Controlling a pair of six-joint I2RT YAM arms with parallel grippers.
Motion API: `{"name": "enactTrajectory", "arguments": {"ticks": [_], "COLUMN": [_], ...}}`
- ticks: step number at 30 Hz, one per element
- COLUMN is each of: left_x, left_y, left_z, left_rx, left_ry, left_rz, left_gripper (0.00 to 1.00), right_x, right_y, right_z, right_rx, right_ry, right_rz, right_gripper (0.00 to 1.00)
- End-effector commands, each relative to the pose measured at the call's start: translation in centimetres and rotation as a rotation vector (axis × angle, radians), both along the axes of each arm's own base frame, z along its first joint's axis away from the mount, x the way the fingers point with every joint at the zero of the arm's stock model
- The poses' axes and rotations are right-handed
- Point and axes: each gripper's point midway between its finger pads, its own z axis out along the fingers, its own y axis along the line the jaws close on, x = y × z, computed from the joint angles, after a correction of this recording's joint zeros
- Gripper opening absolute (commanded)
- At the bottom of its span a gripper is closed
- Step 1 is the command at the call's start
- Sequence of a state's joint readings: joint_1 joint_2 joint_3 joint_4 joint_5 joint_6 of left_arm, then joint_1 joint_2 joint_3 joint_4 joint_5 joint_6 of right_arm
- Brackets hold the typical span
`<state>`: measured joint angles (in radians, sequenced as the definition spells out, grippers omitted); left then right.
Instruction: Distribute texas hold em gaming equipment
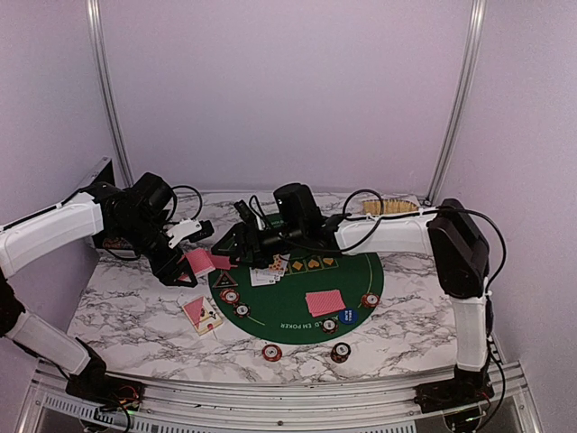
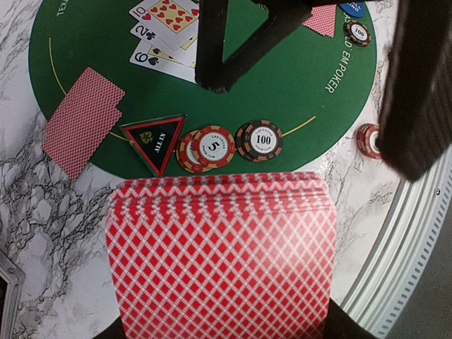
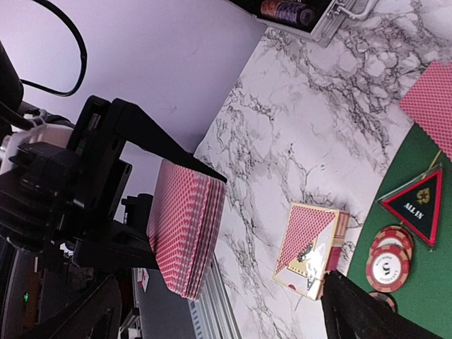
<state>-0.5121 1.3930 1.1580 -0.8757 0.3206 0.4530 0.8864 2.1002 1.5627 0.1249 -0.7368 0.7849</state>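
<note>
Red-backed deck clamped in left gripper, above marble just off green mat rim at 9 o'clock. Right gripper jaws spread wide, empty, near deck at mat's 10 o'clock. Step, I judge: peel one card. Pinch top card only, at free edge, slide along length, left arm steady. Deck backs up, tilted; long axis seems 9-to-3, free short edge toward mat.
</note>
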Motion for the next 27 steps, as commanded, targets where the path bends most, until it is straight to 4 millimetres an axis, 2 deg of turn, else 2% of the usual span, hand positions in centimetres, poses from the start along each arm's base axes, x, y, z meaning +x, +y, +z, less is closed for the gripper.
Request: {"name": "enactTrajectory", "arguments": {"ticks": [1, 8, 17, 27], "left_x": [0.6, 0.7, 0.8, 0.8], "left_y": [-0.2, -0.3, -0.5, -0.5], "left_z": [1.4, 1.6, 2.0, 1.8], "left_rx": [-0.027, -0.030, -0.042, -0.040], "left_ry": [-0.039, -0.043, -0.046, -0.039], "left_rz": [0.004, 0.006, 0.011, 0.009], "left_gripper": [0.00, 0.00, 0.00, 0.00], "right_x": [-1.0, -1.9, -2.4, -2.2], "right_y": [1.8, 2.8, 4.4, 6.2], "right_z": [2.3, 2.5, 0.8, 1.0], "right_rx": [0.089, 0.134, 0.141, 0.186], "right_ry": [0.021, 0.068, 0.144, 0.180], "right_rz": [0.050, 0.082, 0.107, 0.112], "right_gripper": [0.97, 0.98, 0.97, 0.96]}}
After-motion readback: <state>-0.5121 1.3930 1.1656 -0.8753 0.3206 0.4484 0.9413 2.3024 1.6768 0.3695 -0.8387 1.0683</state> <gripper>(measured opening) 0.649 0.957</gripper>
